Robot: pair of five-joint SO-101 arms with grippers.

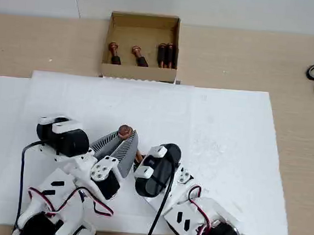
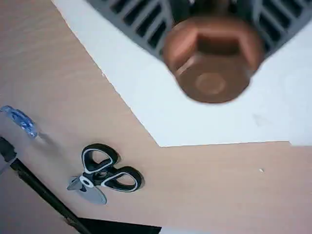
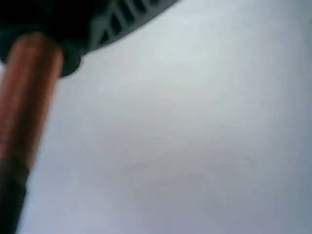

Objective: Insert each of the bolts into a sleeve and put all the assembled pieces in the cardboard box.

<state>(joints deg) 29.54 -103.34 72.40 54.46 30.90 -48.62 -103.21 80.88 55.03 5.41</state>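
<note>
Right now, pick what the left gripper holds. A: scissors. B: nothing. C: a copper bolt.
C: in the left wrist view the left gripper has its gray fingers closed on either side of the bolt, whose hex head faces the camera.

Left arm (image 1: 57,188): white shell, black motors, red-white wires.
Right arm (image 1: 205,221): same, black cable.
Left gripper (image 1: 123,138): grey, ribbed.
</note>
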